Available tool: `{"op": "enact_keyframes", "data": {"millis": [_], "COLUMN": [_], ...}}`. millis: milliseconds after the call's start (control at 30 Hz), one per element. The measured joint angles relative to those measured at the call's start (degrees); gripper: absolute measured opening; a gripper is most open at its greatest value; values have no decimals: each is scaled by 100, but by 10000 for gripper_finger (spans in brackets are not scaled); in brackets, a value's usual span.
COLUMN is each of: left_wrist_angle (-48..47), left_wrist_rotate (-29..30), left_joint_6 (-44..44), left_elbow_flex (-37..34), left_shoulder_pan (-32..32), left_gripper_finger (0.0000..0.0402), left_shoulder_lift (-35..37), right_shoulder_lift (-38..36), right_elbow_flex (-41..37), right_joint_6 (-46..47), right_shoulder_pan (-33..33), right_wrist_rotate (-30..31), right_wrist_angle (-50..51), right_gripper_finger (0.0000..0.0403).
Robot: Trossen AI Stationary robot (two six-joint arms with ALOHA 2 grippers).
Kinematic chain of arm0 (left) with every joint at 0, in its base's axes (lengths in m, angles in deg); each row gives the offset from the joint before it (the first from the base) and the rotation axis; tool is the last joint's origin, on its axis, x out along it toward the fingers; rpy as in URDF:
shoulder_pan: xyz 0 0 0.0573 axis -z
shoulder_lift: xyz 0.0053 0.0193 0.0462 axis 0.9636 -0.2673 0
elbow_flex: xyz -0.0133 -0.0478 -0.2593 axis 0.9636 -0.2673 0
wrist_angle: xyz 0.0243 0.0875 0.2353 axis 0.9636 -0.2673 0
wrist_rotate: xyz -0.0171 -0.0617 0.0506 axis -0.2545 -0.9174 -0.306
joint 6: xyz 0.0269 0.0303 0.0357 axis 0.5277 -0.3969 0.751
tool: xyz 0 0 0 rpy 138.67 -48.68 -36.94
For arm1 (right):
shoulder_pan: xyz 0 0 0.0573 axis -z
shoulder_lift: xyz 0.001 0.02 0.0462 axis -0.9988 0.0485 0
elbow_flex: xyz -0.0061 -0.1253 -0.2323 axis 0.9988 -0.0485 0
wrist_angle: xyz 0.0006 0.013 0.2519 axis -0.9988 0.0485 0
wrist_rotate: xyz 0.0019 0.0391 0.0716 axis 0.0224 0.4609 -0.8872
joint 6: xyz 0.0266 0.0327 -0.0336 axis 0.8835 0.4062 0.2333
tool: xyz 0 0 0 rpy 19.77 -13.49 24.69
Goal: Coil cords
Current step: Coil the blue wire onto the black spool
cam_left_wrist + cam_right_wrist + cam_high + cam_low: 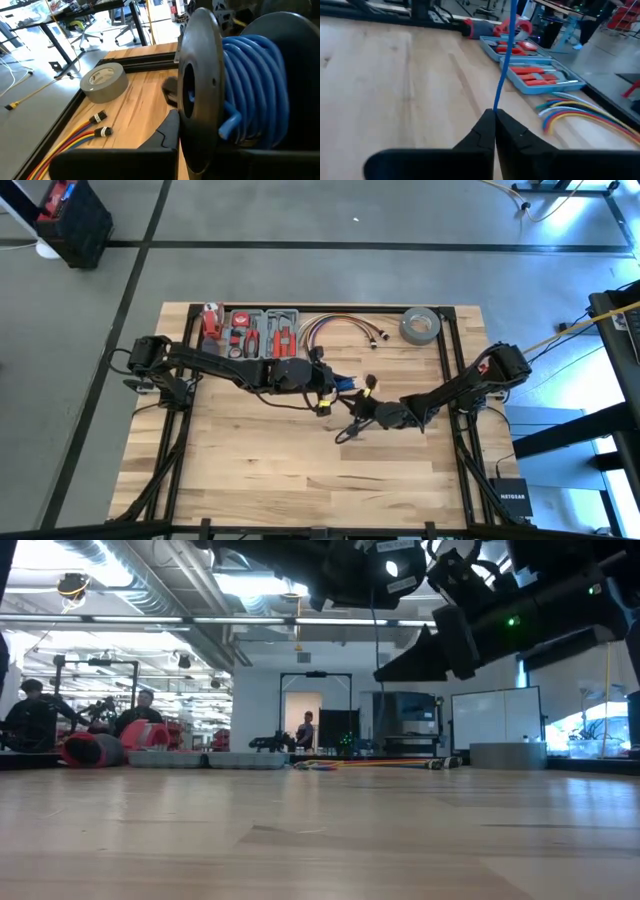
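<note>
As seen from the high view: your left gripper [318, 388] sits over the middle of the bench [300, 480]. The right gripper [372, 412] is just beside it, with a short run of blue cord [345, 383] between the two.
Black cord, high view: a thin loose loop [347, 432] near the right gripper is the arm's own cable. It is not coiled, and you cannot make out any disc on it.
Bystanders, high view: the grey tape roll [420, 325], the coloured cables [340, 328] and the blue tool tray [255, 332] lie along the far edge, well apart from the work.
Low view: you see dark arm housings overhead and pale plank grain. The thin blue cord can be picked out here.
Left wrist view: a black flanged reel [200, 85] fills the jaws, which look clenched on it. Smooth, rounded blue turns are already stacked tightly on the hub.
Right wrist view: the jaws are pinched on the blue cord, which rises taut and straight from the tips.
Progress, your call: much of the blue cord looks wound, with one stretch left to feed. The black cord is not one to wind.
</note>
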Motion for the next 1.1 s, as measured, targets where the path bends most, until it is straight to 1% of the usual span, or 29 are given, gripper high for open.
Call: {"op": "enact_keyframes", "data": {"millis": [67,200,300,367,467,600,767,933,1100], "left_wrist_angle": [-78,-396,-553,-607,-716,-825,-852,-876,-1005], "left_wrist_rotate": [0,21,46,47,48,48,48,48,47], "left_joint_6": [35,28,6,2,-1,37,154,240,303], "left_elbow_flex": [1,3,9,9,9,9,7,7,7], "left_shoulder_pan": [6,16,37,38,40,29,37,42,42], "left_gripper_finger": [0,0,0,0,0,0,0,0,0], "left_shoulder_lift": [23,170,280,289,287,285,285,281,281], "right_shoulder_lift": [-181,-709,-1056,-1216,-1268,-1282,-1408,-1702,-2065], "right_elbow_flex": [0,0,-2,0,-2,-2,-2,-2,-2], "right_joint_6": [-98,-103,45,215,342,347,353,183,43], "right_shoulder_pan": [-33,-165,-208,-199,-194,-186,-21,156,143], "right_wrist_rotate": [117,808,1118,1134,1133,1132,1131,1129,1131], "right_wrist_angle": [192,974,1473,1696,1849,1827,1849,1847,1852], "right_gripper_finger": [5,4,4,3,2,2,1,1,1]}}
